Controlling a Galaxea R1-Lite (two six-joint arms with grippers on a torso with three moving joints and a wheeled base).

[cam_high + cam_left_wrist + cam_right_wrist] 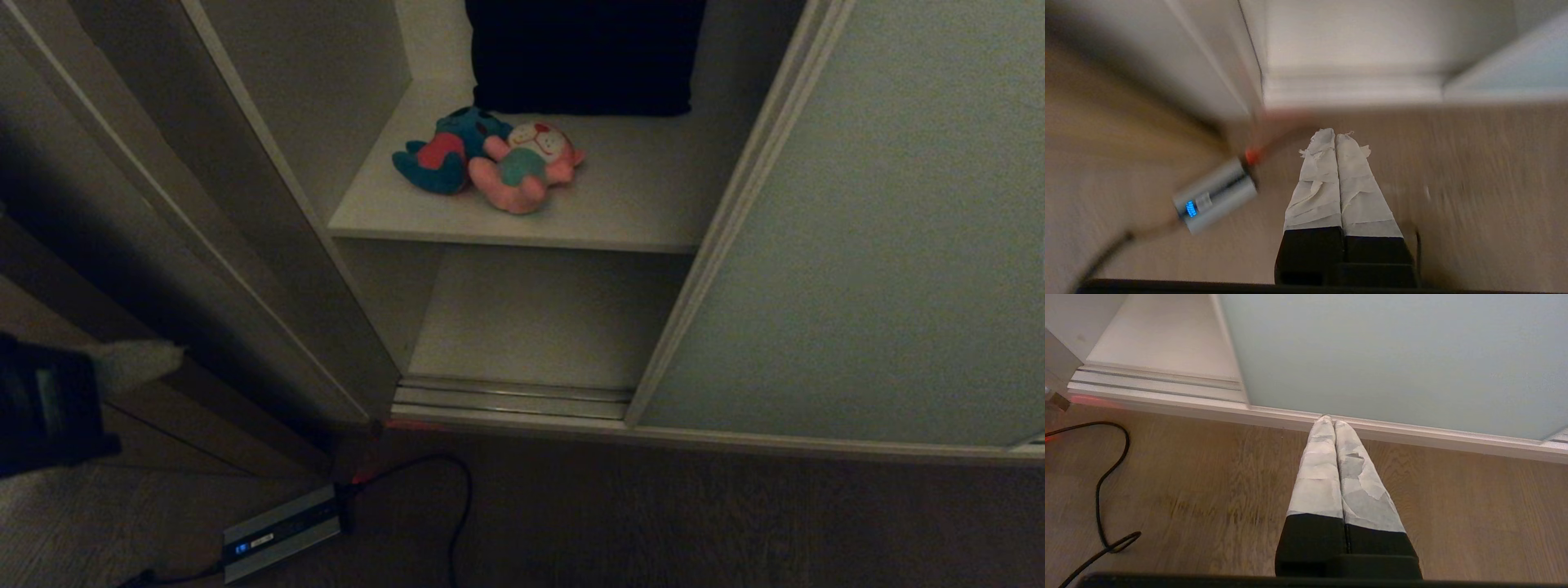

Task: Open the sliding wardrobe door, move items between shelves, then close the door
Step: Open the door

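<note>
- Nearest us in the head view: the left gripper (135, 363) at the lower left edge, low over the wood floor (653, 514), black body w/ pale taped fingers pointing toward the wardrobe opening.
- Left wrist view: the taped fingers (1316, 179) lie pressed together, no gap, nothing between them, touching nothing. Below them we see floor and a silver power brick (1214, 196) w/ blue light, off to one side; view is blurred.
- Right gripper (1329, 420) hangs low in front of the sliding wardrobe door (1392, 355), tips pointing at the bottom rail. Its fingers are closed too, empty, apart from the panel. A black cable (1106, 477) loops on the floor nearby.
- The door (857, 245) sits slid to the right, so the left bay is open.
- Upper shelf (637, 204): the teal-blue plush (445, 151) and the pink plush (526, 167) lie touching side by side near the front left, w/ a black cushion (584, 53) upright behind them.
- Lower shelf (531, 318) sits underneath, behind the floor track.
</note>
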